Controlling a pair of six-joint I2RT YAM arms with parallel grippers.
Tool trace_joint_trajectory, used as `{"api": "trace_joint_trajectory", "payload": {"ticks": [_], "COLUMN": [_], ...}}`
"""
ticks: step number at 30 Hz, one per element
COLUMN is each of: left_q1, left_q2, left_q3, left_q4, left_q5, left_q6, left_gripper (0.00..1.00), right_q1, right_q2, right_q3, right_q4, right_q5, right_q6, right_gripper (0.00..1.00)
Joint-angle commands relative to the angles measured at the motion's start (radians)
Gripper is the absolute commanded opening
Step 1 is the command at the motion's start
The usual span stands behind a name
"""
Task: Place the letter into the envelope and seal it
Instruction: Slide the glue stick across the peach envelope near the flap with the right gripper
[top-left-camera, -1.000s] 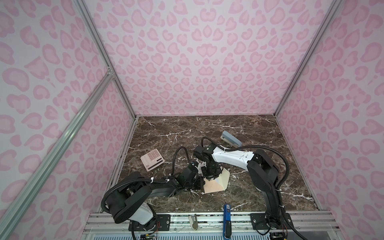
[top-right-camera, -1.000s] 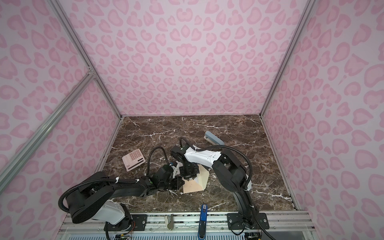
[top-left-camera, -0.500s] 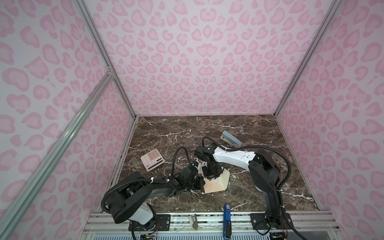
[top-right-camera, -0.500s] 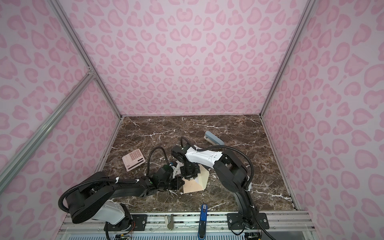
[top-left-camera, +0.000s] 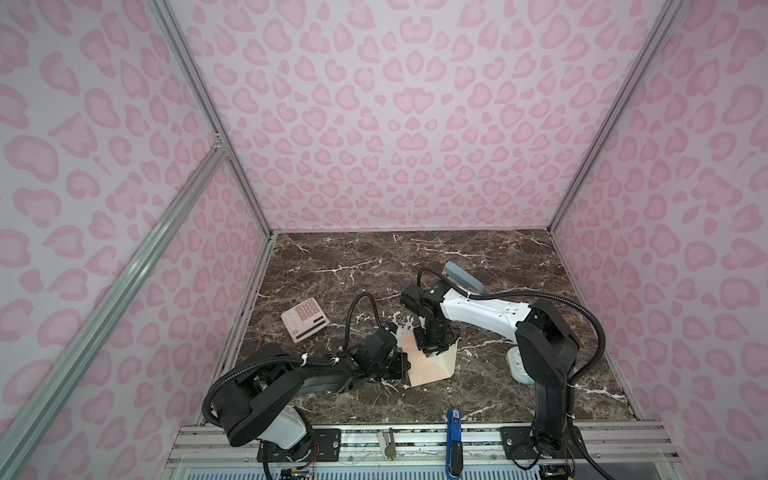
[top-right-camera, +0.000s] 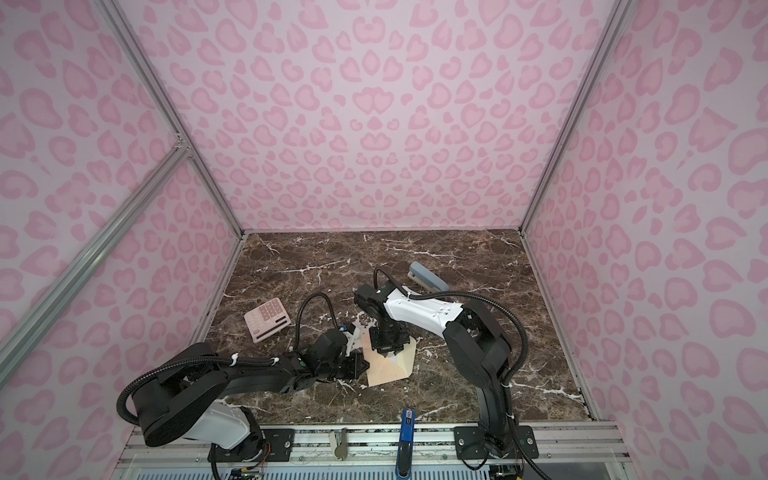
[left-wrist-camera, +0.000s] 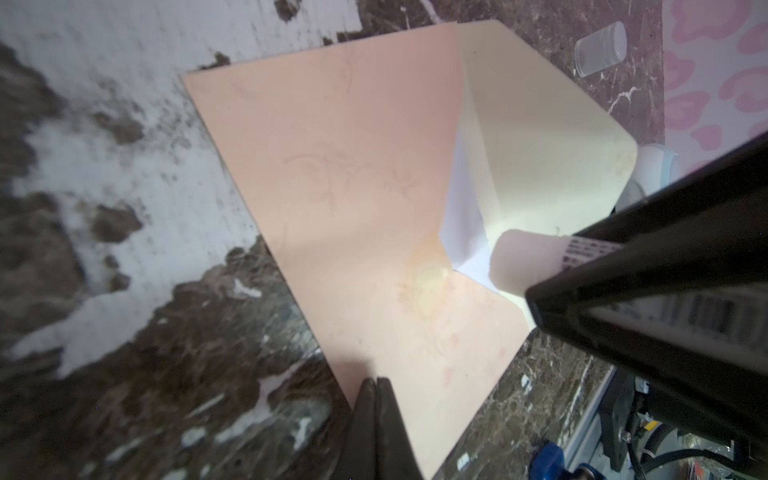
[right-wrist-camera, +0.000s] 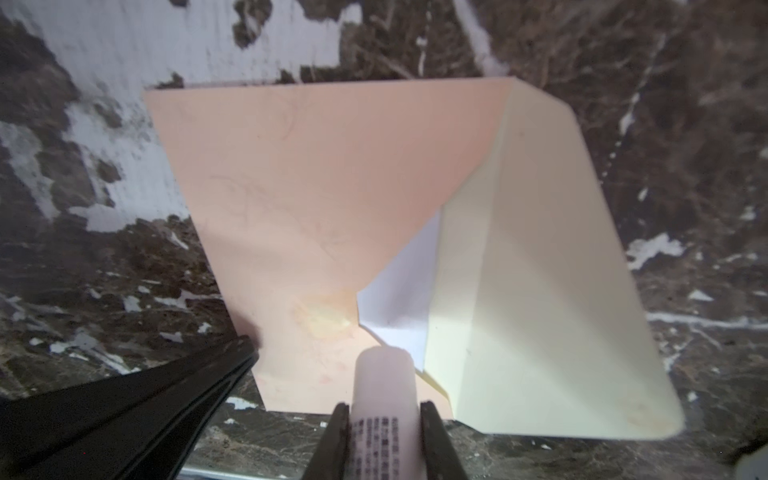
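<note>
Top view: envelope (top-left-camera: 422, 368), flap (top-left-camera: 449, 358) rightward.

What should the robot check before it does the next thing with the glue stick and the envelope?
1. Letter inside the envelope: ok, only a white corner shows at the opening.
2. Flap open, cream side up: ok.
3. Glue stick gripped by the right gripper: ok.
4. Left gripper shut at the envelope's edge: ok; whether it pins it down, cannot tell.
5. Glue spread enough: cannot tell; a yellowish smear shows near the opening.
</note>
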Motion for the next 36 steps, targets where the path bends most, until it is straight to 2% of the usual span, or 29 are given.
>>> {"api": "trace_joint_trajectory", "payload": {"ticks": [1, 17, 36], "left_q1": [0.0, 0.0, 0.0], "left_q2": [0.002, -0.01, -0.009], "left_q3": [0.006, 0.015, 0.003], "left_q4": [-0.085, -0.093, -0.08], "left_q5": [-0.009, -0.008, -0.008], "left_q6": [0.009, 0.015, 0.01], "left_gripper": [0.04, 0.04, 0.04], "right_q1": [-0.004, 0.046, 0.052], "right_q2": [-0.009, 0.089, 0.133], "right_q3": [0.003, 0.101, 0.1], "right_q4": [-0.002, 0.003, 0.017], "right_q5": [-0.001, -0.029, -0.032], "right_q6": [-0.003, -0.001, -0.002], "right_gripper": [0.01, 0.02, 0.02]}}
